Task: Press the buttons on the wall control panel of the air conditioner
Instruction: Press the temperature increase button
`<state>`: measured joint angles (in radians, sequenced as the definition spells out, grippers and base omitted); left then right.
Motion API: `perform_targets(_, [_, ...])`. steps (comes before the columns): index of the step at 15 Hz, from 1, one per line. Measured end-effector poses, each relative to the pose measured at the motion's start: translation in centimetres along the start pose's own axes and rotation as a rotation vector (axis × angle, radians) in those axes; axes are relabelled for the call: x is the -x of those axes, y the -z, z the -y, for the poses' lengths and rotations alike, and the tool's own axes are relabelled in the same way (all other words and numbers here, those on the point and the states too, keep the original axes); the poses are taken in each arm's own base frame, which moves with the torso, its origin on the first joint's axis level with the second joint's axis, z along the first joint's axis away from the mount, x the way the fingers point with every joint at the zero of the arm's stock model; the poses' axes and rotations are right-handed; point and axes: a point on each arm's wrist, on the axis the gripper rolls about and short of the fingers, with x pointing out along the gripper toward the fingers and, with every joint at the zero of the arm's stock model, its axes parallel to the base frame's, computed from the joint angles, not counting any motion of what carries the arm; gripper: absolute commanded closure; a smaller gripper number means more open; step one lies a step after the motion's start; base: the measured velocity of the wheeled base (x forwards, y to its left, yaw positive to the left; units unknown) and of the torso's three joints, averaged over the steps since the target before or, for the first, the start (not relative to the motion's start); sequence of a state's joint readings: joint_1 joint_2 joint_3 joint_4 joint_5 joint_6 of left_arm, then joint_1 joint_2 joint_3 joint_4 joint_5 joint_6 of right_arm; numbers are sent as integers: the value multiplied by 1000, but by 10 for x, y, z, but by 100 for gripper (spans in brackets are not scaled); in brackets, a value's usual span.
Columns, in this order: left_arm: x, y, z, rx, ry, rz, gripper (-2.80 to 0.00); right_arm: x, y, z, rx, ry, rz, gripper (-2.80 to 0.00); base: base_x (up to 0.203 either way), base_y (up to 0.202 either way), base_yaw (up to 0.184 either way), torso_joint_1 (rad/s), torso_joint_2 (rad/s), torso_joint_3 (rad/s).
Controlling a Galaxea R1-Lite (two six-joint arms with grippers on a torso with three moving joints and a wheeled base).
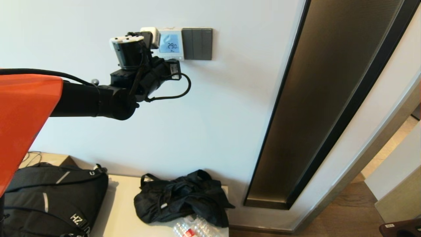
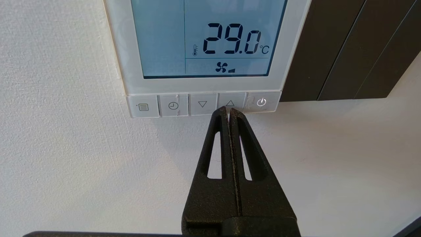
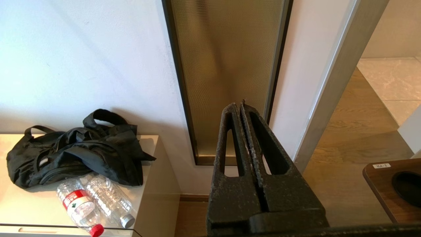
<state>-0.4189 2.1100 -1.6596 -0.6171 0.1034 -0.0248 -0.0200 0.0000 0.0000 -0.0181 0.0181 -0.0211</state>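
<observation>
White wall carries the wall control panel (image 2: 210, 49) just left of a dark switch plate (image 1: 197, 43); my left tool (image 2: 229, 110), pressed together, meets its buttons (image 2: 230, 104) at the up-arrow.

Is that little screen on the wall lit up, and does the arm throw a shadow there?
In the left wrist view the screen glows pale blue with sharp dark digits, and a soft grey shadow fans over the wall around the shut left end effector below the buttons. In the head view the screen also shows lit. The right wrist view shows the right end effector shut, away from it.
</observation>
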Motion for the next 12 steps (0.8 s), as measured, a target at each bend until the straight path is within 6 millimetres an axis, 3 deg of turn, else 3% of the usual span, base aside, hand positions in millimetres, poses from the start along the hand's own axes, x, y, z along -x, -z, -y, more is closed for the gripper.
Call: perform_targets(12, [4,-1,0,0,0,1,0,0,0,0,0,0,0,0,0,0,0,0,0,0])
